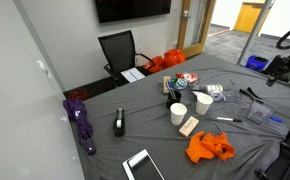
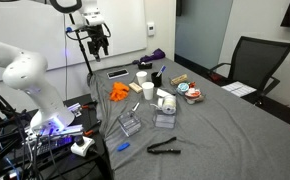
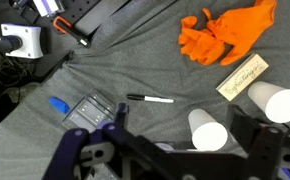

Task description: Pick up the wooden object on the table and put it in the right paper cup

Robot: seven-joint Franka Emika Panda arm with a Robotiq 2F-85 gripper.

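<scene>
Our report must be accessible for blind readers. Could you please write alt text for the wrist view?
A wooden block lies on a grey cloth-covered table next to two white paper cups, with orange gloves beside it and a black pen nearby. The end effector, open and empty, hangs over them at the bottom edge of the picture.

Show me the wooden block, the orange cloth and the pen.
wooden block [image 3: 243, 76]: wrist view, middle of its top face.
orange cloth [image 3: 225, 35]: wrist view, its middle.
pen [image 3: 157, 99]: wrist view, its white barrel.
</scene>
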